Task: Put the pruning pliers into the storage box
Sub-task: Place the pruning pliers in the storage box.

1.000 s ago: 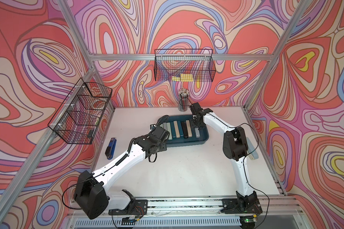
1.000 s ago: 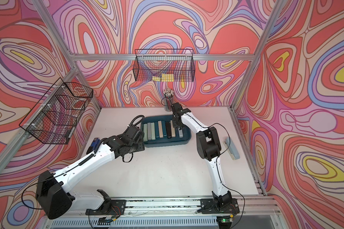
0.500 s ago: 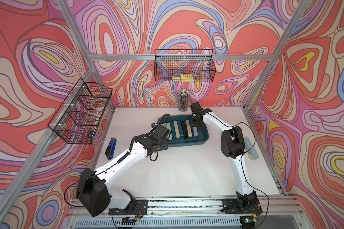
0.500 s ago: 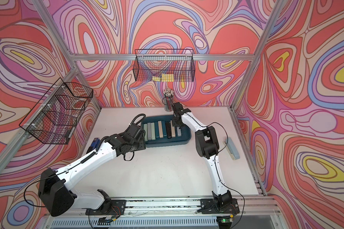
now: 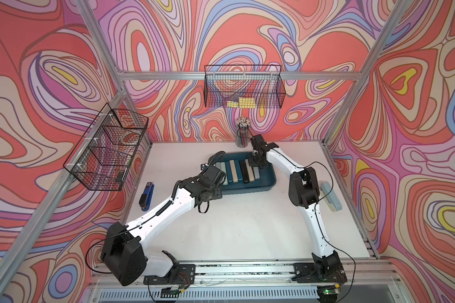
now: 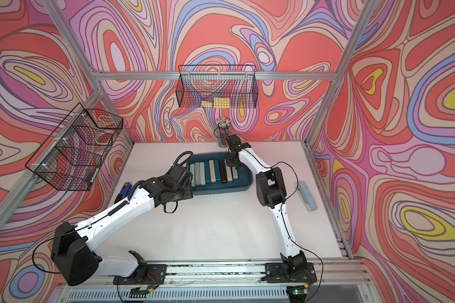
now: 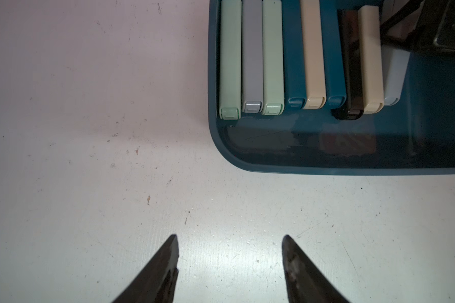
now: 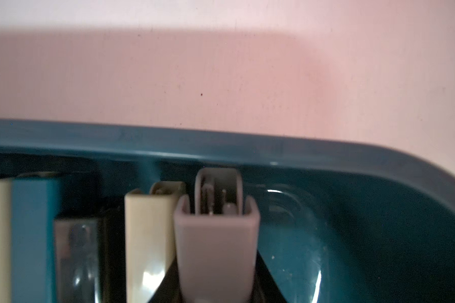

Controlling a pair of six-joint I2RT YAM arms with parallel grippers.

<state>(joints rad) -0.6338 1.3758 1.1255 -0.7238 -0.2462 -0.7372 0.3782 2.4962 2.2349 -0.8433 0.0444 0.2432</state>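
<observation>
The right gripper (image 8: 217, 286) clamps the grey pruning pliers (image 8: 216, 241) at 3 o'clock in the storage box (image 8: 326, 154). The left gripper (image 7: 230, 244) is spread apart, empty.

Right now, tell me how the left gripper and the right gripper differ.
The left gripper is open and empty; the right gripper is shut on the grey pruning pliers. The left hangs over bare table outside the storage box; the right reaches into it. Both are black.

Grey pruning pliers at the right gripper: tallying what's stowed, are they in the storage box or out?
In. The grey pruning pliers sit within the storage box rim beside a beige pair, the right gripper closed on them.
</observation>
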